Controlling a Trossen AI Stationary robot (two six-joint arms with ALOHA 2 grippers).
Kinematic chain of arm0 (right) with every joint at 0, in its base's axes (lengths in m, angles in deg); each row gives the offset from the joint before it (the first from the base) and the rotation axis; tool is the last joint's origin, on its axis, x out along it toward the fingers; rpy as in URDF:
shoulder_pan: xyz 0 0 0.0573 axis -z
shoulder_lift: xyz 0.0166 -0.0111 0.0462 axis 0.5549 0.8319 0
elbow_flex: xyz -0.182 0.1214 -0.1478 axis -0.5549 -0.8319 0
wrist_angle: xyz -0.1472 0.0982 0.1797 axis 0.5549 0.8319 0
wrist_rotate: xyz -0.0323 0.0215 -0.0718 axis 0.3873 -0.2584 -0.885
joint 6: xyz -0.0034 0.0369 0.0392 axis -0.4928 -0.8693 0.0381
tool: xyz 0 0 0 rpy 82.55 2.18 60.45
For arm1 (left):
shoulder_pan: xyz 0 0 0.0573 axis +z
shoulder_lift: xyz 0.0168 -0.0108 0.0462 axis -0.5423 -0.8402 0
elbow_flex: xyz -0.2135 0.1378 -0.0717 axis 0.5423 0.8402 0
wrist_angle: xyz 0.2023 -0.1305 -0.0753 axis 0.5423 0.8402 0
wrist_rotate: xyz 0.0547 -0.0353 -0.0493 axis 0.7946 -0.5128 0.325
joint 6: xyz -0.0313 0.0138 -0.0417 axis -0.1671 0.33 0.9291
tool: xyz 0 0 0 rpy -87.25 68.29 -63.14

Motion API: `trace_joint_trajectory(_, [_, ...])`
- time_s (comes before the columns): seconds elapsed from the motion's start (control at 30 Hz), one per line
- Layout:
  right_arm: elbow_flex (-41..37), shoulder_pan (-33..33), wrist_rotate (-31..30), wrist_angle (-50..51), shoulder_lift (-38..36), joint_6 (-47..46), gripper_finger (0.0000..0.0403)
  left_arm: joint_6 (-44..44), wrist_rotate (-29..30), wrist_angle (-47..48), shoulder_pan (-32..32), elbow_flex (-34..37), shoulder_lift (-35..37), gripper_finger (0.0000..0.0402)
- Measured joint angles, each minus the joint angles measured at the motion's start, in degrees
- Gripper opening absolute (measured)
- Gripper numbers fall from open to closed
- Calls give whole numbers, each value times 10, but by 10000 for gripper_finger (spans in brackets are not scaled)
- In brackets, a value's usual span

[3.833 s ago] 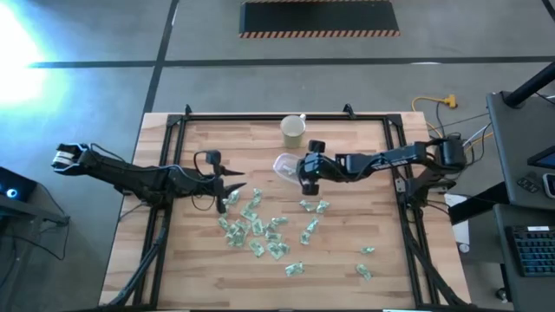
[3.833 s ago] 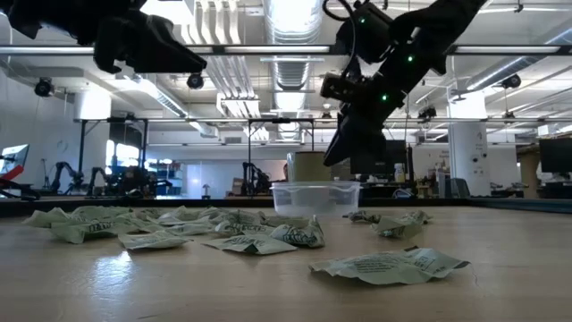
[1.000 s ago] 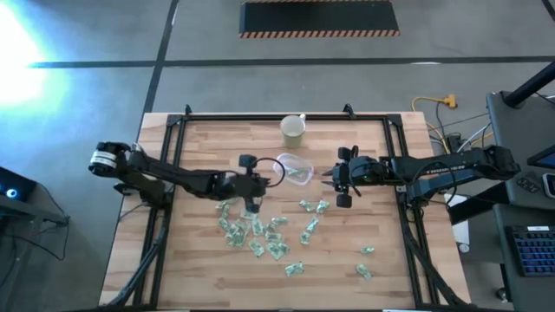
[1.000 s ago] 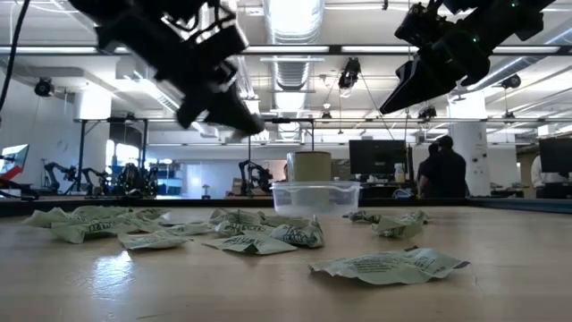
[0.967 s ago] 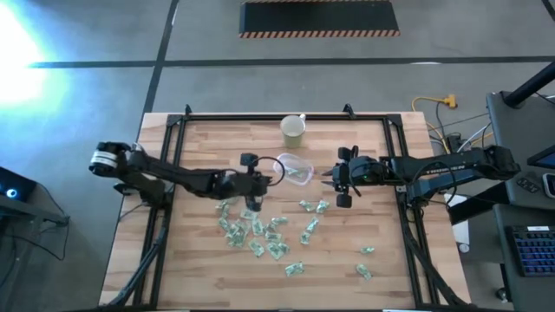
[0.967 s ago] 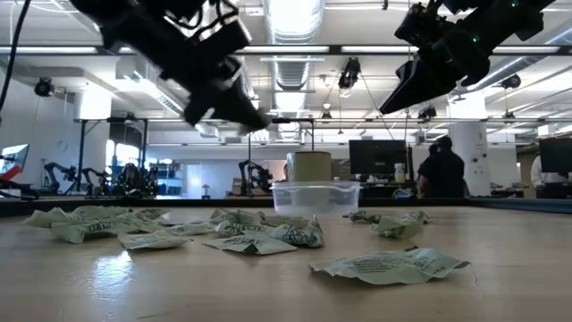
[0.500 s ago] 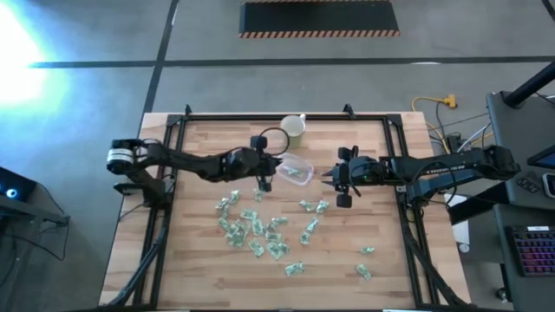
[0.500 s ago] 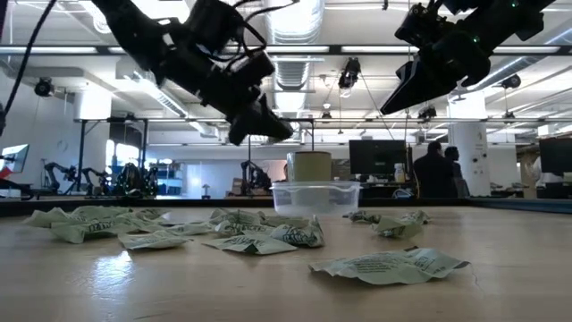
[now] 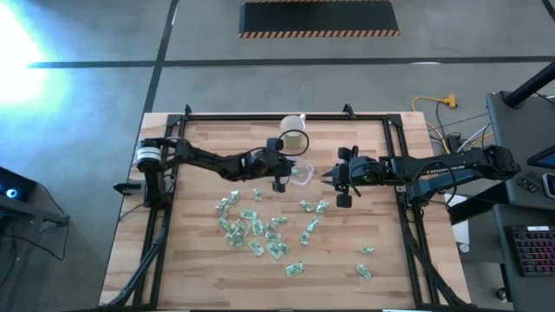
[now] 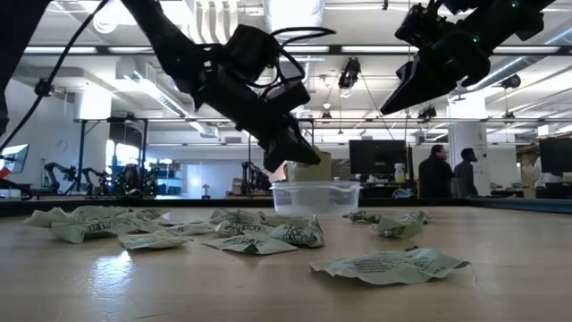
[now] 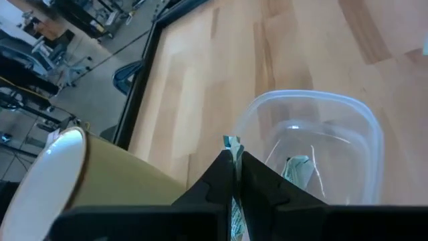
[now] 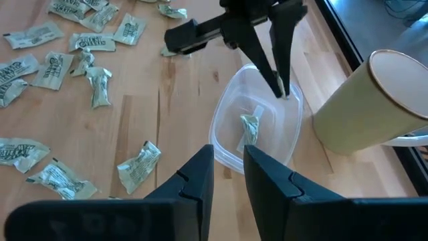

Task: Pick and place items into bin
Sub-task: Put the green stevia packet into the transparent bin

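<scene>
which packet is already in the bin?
Only one packet lies inside the clear bin, under the left gripper, which pinches another packet. The rest lie loose on the table.

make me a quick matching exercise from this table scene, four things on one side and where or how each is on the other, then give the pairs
Things:
1. left gripper
2. right gripper
3. cup
4. bin

Places or states:
A. holds one packet inside, on the wooden table
B. waits beside the bin, carrying nothing
C. cream, standing at the table's far edge next to the bin
D. shut on a packet, over the bin

Pairs: 1-D, 2-B, 3-C, 4-A
</scene>
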State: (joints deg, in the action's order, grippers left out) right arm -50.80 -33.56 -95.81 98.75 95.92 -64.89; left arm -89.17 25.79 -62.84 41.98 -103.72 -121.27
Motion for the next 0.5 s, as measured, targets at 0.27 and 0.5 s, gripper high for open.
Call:
trace_joint_trajectory(0.27, [0,0,0,5,0,2,68,15,2,54,-1,-8,14,87])
trace_joint_trajectory(0.5, [-4,0,29,58,0,-46,68,35,2,125,-6,-9,46,168])
